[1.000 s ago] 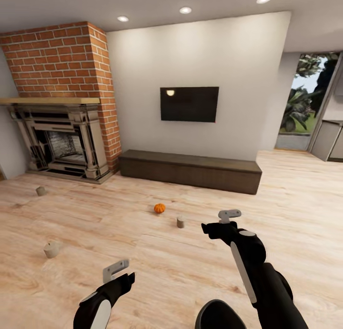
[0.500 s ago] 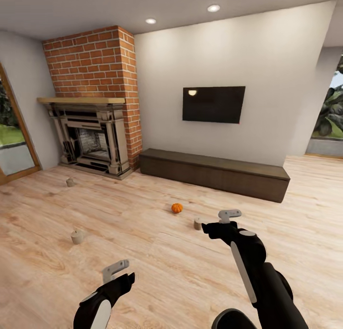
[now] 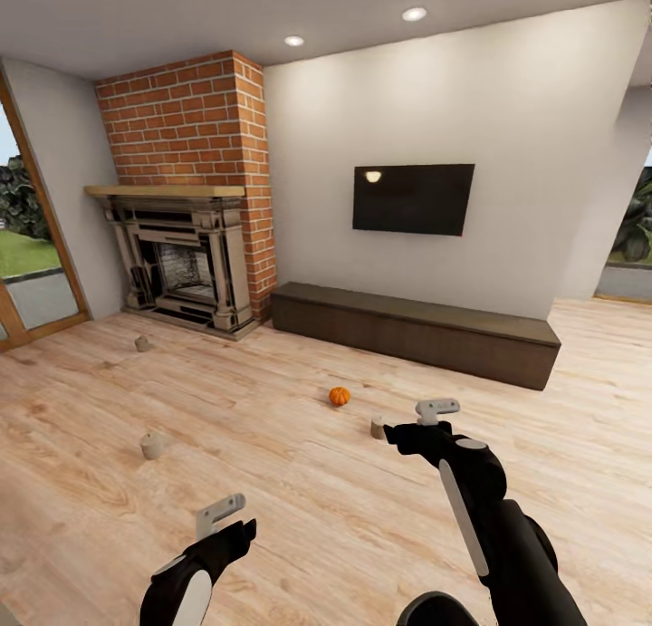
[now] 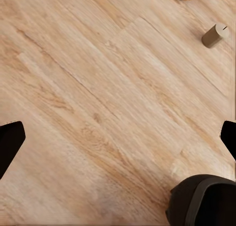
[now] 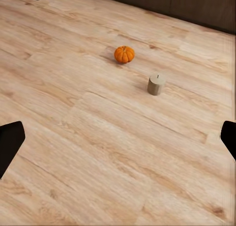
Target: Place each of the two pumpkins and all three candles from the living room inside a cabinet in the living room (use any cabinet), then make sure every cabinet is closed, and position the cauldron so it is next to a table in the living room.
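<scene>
Orange pumpkin (image 3: pixel 339 396) sat on floor (image 3: pixel 272 481) just left of nearest candle (image 3: pixel 378 428); both grippers (image 3: pixel 220 514) (image 3: pixel 436 411) spread wide, nothing held

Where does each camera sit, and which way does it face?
Head view: high on the robot, looking forward and down over the wooden floor toward the long dark brown cabinet; both arms show.
Left wrist view: faces the floor; dark fingertips at the edges.
Right wrist view: faces floor and cabinet.
All share the small orange pumpkin and one tan candle.

Pumpkin (image 3: pixel 339 396) and candle (image 3: pixel 378 428) lie before the cabinet (image 3: pixel 417 332).
</scene>
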### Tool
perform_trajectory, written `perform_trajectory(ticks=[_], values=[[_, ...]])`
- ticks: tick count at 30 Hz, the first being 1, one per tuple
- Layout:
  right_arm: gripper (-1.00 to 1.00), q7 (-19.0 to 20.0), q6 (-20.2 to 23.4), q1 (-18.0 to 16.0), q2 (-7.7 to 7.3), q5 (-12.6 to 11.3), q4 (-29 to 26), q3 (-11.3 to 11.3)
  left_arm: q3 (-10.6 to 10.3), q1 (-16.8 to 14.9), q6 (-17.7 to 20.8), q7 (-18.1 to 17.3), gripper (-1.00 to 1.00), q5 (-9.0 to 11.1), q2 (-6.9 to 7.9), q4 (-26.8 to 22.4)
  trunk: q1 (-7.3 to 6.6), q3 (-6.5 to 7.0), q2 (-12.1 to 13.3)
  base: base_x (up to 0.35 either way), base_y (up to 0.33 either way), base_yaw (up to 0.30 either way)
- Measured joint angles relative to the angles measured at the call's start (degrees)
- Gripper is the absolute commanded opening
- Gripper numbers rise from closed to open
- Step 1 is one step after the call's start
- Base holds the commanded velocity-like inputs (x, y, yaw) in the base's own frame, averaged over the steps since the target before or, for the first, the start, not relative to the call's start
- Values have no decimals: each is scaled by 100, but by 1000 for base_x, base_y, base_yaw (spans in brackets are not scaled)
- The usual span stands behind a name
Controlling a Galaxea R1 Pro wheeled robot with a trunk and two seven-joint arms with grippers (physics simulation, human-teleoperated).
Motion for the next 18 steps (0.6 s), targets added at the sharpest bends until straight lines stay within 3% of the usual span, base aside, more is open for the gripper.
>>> perform_trajectory(ticks=[8, 18], values=[[100, 0, 0, 0, 0, 0, 0, -3, -4, -4, 10, 17, 100, 5, -5, 1, 1, 0, 0, -128, -293, -26], [100, 0, 3, -4, -1, -1, -52, -12, -6, -6, 12, 20, 100, 6, -9, 3, 1, 0, 0, -176, -300, -247]])
